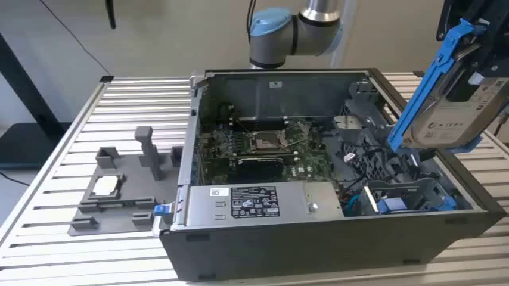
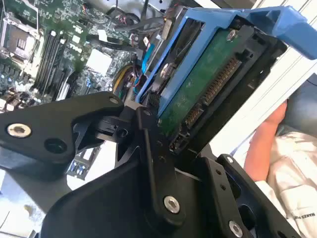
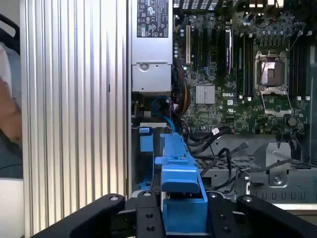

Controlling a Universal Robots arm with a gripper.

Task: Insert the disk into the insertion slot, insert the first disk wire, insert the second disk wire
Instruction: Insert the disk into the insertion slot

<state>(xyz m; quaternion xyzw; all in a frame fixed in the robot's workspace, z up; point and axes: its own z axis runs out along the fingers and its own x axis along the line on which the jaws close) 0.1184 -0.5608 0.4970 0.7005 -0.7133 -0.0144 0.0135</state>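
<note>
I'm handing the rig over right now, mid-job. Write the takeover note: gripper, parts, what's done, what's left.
Gripper: shut on the disk, held on edge in the air above the exterior view's right end of the open computer case.
Insertion slot: inside the case, below the disk; the disk is not in it.
Done: disk picked up.
Left: disk insertion and both disk wires. I cannot tell which of the loose cables they are.
Note: a person's arm is close to the rig.
</note>
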